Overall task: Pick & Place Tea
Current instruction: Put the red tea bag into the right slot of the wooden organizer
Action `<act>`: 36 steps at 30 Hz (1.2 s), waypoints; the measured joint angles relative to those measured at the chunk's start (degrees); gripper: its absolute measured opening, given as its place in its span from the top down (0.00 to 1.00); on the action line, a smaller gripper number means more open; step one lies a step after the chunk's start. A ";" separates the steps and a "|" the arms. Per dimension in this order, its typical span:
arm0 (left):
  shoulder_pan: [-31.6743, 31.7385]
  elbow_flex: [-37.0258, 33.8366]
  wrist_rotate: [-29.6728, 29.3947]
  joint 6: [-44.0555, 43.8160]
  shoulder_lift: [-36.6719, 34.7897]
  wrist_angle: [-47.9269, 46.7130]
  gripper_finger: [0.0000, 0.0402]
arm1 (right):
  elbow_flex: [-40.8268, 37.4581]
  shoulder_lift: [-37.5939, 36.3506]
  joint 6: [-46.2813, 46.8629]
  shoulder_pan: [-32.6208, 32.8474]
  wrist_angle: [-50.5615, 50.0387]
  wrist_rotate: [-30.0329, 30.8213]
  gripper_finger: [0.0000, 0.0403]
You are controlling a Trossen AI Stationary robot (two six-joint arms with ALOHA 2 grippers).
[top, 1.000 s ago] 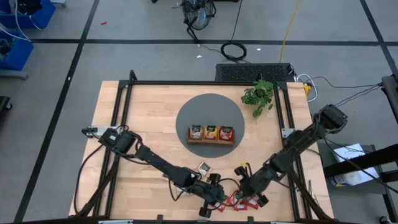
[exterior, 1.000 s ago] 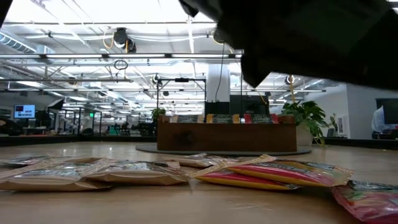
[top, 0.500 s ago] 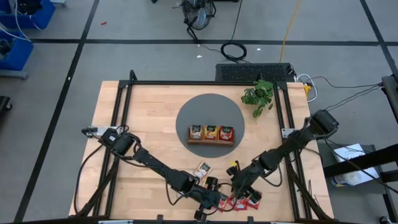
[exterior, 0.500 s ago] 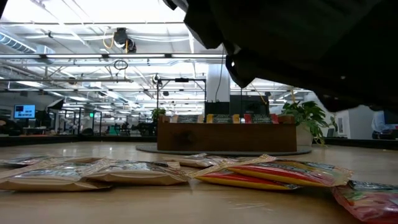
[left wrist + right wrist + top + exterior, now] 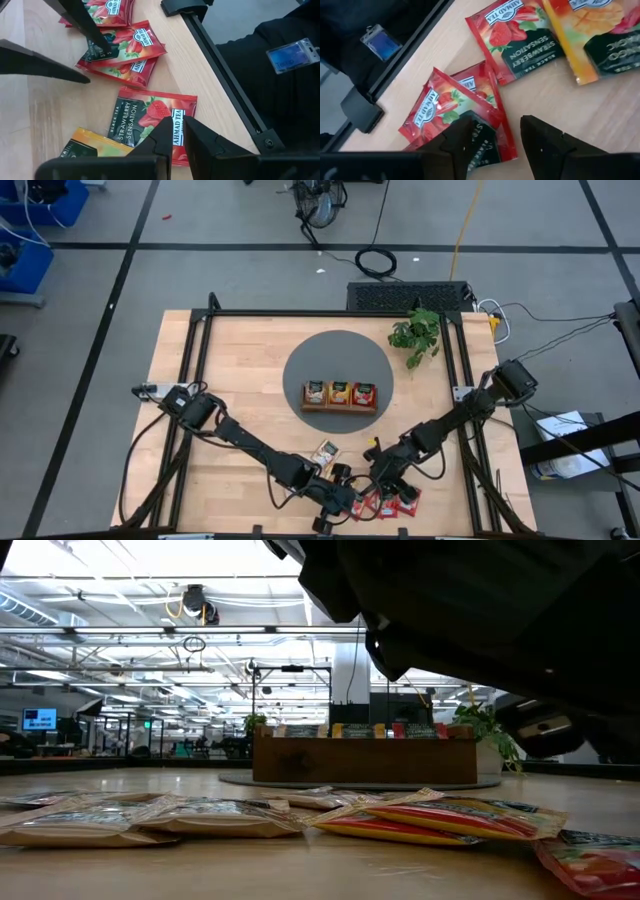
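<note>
High view: the right end effector (image 5: 385,483) has slid left over the red strawberry tea sachets (image 5: 465,112) at the surface's (image 5: 240,370) near edge, fingers spread for a pick, while the left end effector (image 5: 345,502) stays nearly pressed together, empty.

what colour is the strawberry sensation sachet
Red, with a dark green end, on the strawberry sachet; clearest in the left wrist view.

Light wooden table (image 5: 230,360) with a black frame along its edges. At its centre, a round grey mat (image 5: 338,350), and on the mat a brown wooden tray (image 5: 340,395) with sachets standing in its three compartments. Beside the mat, toward the far right corner, a small green plant (image 5: 415,333). Along the near edge, loose tea sachets (image 5: 385,502) lying flat on the wood: red strawberry ones overlapping in a small heap, an orange-yellow one just beside them, several cream sachets (image 5: 325,450) a little apart.
</note>
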 joint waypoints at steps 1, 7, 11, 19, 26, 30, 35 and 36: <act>0.00 0.00 0.00 0.00 0.00 -0.01 0.88 | 0.00 0.00 0.38 0.14 -0.02 -0.83 0.63; 0.00 0.00 0.00 0.02 0.00 -0.02 0.88 | 0.00 0.00 1.07 0.97 0.30 -1.07 0.67; 0.00 0.00 -0.02 0.04 0.00 -0.02 0.88 | 0.00 0.00 0.69 1.30 0.18 -0.94 0.69; 0.00 -0.02 0.00 0.18 0.00 1.20 0.88 | 0.00 0.00 -0.75 1.43 -0.04 0.95 0.81; 0.07 -0.04 7.01 -0.67 -0.11 9.22 0.97 | 0.00 -0.37 -0.15 1.12 0.15 0.97 0.86; 0.02 -0.04 7.15 -0.68 -0.11 9.24 0.98 | 0.00 -3.59 -0.18 1.06 0.09 4.27 0.86; -0.29 -0.01 7.52 0.03 0.19 9.45 0.99 | 0.00 -10.64 1.02 2.67 -0.04 11.26 0.88; -0.37 0.07 7.94 0.15 0.47 10.06 0.99 | 0.02 -11.48 1.70 3.70 0.00 12.17 0.89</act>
